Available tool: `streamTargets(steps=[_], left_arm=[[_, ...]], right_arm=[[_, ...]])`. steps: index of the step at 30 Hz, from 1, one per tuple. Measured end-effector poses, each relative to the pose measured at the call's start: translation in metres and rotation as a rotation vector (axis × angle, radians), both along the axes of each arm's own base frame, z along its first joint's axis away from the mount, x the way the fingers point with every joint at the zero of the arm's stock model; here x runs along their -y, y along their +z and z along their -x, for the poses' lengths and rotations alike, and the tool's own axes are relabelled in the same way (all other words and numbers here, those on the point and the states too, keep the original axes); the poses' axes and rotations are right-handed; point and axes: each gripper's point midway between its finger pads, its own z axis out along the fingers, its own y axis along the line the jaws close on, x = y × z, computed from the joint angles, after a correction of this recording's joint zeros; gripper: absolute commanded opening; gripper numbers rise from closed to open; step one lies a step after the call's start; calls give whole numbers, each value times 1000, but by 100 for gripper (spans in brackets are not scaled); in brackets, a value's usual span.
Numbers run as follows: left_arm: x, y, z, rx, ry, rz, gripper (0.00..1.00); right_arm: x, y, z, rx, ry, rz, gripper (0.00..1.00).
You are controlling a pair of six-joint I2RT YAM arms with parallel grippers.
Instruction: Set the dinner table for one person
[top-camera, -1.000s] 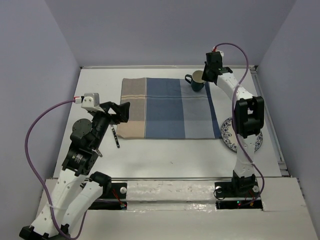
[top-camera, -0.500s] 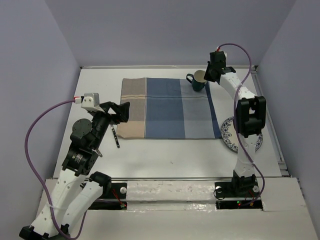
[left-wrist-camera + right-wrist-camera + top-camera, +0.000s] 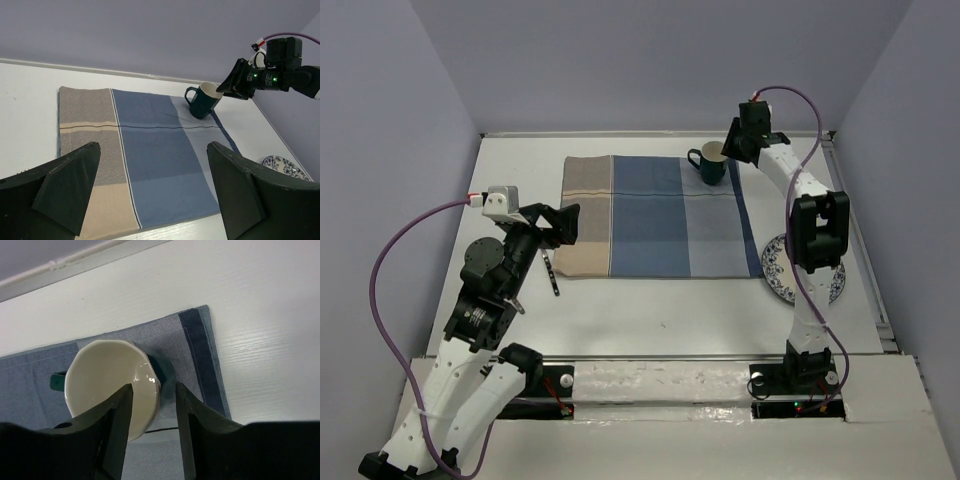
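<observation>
Lavender walls box in the dinner table, whose white top fills the overhead view from my bases at the near edge to the far edge. A blue-and-tan striped placemat lies on it, set toward the far edge. A dark green mug stands on the mat's far right corner, with my right claw over its rim. A blue-patterned plate lies by the right edge, half hidden under my right arm, so I cannot tell what it carries. A dark utensil rests on bare white just off the mat's near left corner, close to my left claw.

From my left wrist I see that claw spread wide and released, gripping nothing, above the mat's tan end. The mug's handle points toward the left edge.

My right wrist shows the mug from above. My fingers are parted astride its rim, one inside and one outside the green wall, not clenched. Within the mug I see cream glaze and my own finger.
</observation>
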Motion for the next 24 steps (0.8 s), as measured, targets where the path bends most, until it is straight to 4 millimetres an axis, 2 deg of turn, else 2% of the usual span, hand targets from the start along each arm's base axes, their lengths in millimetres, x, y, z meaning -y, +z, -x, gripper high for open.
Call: streamTargets(steps=[4, 8, 9, 11, 12, 13, 14, 16, 17, 18, 19, 22, 24], left_arm=[[0, 0, 0, -2, 0, 0, 99], [2, -4, -3, -14, -3, -3, 99], [3, -5, -4, -20, -6, -3, 99], [5, -9, -6, -33, -15, -7, 99], [7, -10, -6, -38, -22, -8, 99], [9, -11, -7, -43, -30, -9, 99], [11, -12, -6, -45, -43, -10, 99], [17, -14, -5, -52, -68, -10, 99], [20, -15, -5, -56, -78, -13, 99], [23, -15, -3, -56, -91, -13, 99], [25, -15, -2, -57, -99, -14, 99], [33, -15, 2, -56, -128, -16, 99], [37, -16, 4, -57, -137, -21, 99]], right_arm=[[0, 13, 2, 21, -5, -15, 60], [6, 39, 20, 68, -23, -40, 60], [13, 50, 37, 80, -37, -47, 60], [26, 67, 59, 117, -68, -61, 59], [35, 70, 73, 150, -92, -77, 59], [56, 84, 103, 190, -144, -104, 59], [73, 82, 128, 227, -194, -138, 63], [106, 72, 170, 248, -303, -185, 66], [127, 61, 190, 250, -376, -205, 72], [152, 43, 218, 259, -478, -219, 76], [167, 14, 248, 220, -572, -226, 79], [178, -23, 291, 159, -693, -235, 80], [181, -39, 318, 124, -767, -242, 79]])
